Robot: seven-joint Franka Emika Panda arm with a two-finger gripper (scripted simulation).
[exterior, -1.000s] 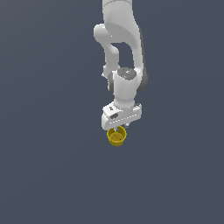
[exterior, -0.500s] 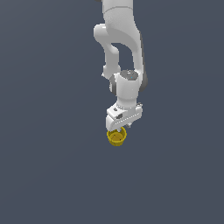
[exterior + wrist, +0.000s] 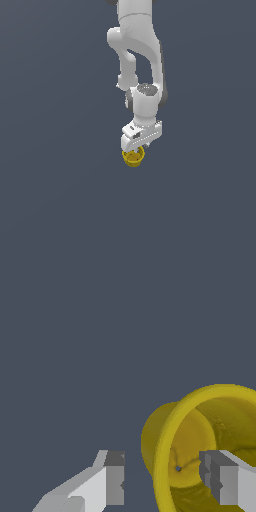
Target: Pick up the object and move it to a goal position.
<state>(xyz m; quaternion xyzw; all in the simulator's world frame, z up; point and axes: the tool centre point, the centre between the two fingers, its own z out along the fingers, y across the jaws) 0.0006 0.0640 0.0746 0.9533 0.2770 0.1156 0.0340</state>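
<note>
The object is a small yellow cup (image 3: pixel 133 158), seen below the white arm in the exterior view. My gripper (image 3: pixel 134 149) reaches down onto its rim. In the wrist view the cup (image 3: pixel 200 421) shows its hollow inside, and the gripper (image 3: pixel 161 483) straddles the cup's wall. One fingertip (image 3: pixel 116 481) is outside the cup and the other (image 3: pixel 220 481) is inside the hollow. The jaws stand apart, with a gap showing between each pad and the wall. The cup's upper part is partly hidden by the gripper in the exterior view.
Plain dark grey-blue ground (image 3: pixel 55 190) fills both views. No other objects, edges or goal marker show.
The gripper has lowered slightly toward the cup. The cup has stayed in place.
</note>
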